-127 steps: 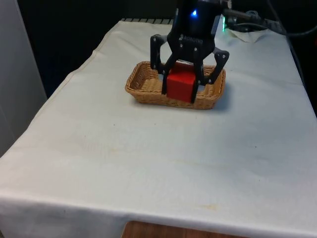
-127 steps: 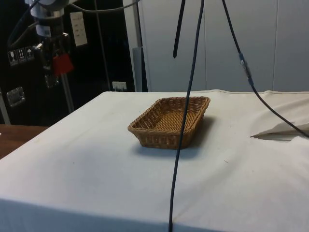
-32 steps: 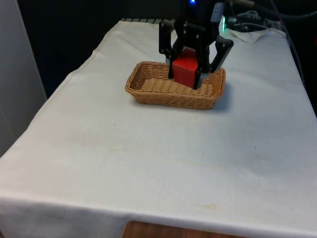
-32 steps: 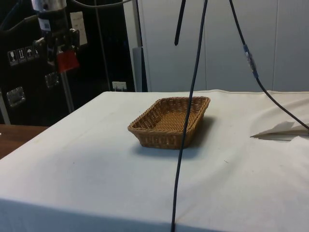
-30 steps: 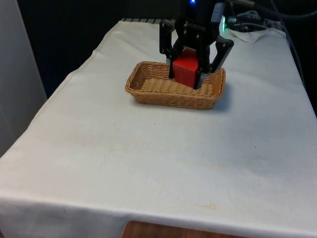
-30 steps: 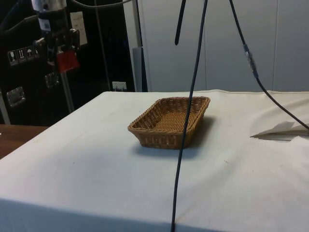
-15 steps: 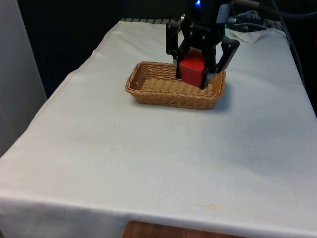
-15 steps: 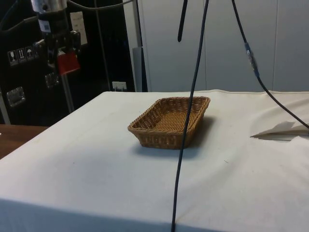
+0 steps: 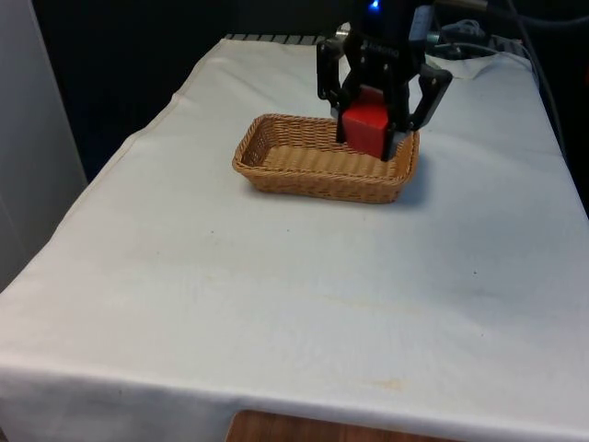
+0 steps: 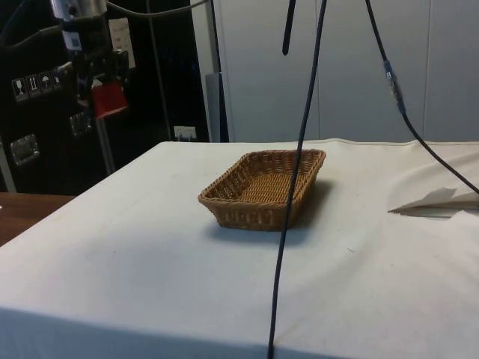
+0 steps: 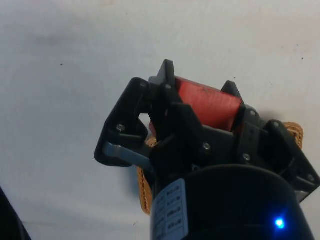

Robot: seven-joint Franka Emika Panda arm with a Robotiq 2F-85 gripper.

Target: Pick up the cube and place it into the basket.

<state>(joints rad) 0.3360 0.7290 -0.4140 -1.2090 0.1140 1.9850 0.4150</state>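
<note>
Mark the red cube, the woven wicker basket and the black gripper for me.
red cube (image 9: pixel 367 130), front view, its front face.
woven wicker basket (image 9: pixel 304 178), front view, its near wall.
black gripper (image 9: pixel 370 140), front view, midway between the fingertips.

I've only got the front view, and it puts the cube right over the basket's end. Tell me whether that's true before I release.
Observer: Not by the side view. There the cube hangs high above the table and well off to one side of the basket, not over it.
Operator: Confirm the grip.
Observer: In the wrist view the gripper is shut on the cube, with a finger against each of two opposite faces.
Operator: Tell me what lies under the cube.
Observer: In the wrist view it is the white cloth that lies beyond the cube. The basket's rim peeks out further back, beside the gripper's body.
</note>
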